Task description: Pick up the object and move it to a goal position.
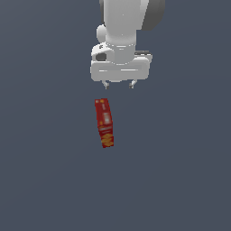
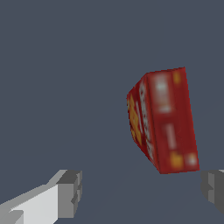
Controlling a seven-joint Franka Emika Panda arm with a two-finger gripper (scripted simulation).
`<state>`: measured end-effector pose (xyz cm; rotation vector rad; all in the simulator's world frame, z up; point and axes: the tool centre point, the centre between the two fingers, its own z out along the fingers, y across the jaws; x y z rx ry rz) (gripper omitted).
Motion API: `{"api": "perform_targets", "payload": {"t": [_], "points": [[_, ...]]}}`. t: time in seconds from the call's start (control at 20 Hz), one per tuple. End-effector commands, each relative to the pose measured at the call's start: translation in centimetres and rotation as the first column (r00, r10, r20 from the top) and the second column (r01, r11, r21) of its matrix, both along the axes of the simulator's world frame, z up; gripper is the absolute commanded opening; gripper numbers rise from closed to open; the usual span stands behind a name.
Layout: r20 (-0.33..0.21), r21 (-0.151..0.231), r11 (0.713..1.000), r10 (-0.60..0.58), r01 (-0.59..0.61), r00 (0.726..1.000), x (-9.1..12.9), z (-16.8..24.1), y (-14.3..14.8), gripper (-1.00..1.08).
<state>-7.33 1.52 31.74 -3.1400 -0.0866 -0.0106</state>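
A tall, narrow red box [image 1: 104, 122] with orange-yellow cracker pictures and a pale label patch stands on the grey floor, slightly tilted, in the middle of the exterior view. It also shows in the wrist view [image 2: 166, 119]. My gripper [image 1: 119, 84] hangs above and behind the box, a little toward the exterior view's right, apart from it. Its jaws are spread wide and hold nothing. In the wrist view the gripper [image 2: 142, 192] shows two grey fingertips [image 2: 70, 193], and the box lies beyond the gap between them.
A plain dark grey floor [image 1: 45, 180] fills both views. The white arm [image 1: 126, 27] rises above the gripper at the top of the exterior view.
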Motion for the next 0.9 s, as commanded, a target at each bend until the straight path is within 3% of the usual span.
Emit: {"api": "perform_targets", "payload": {"t": [0.0,0.4,0.85], "points": [[0.000,0.000,1.000,0.000,0.000,1.000,0.0,0.0,0.0,1.00],[-0.019,-0.021,0.999,-0.048,0.047,0.999,-0.8,0.1,-2.1,1.00],[-0.018,-0.017,0.999,-0.027,0.027,0.999,-0.2,-0.6,-2.5,1.00]]}}
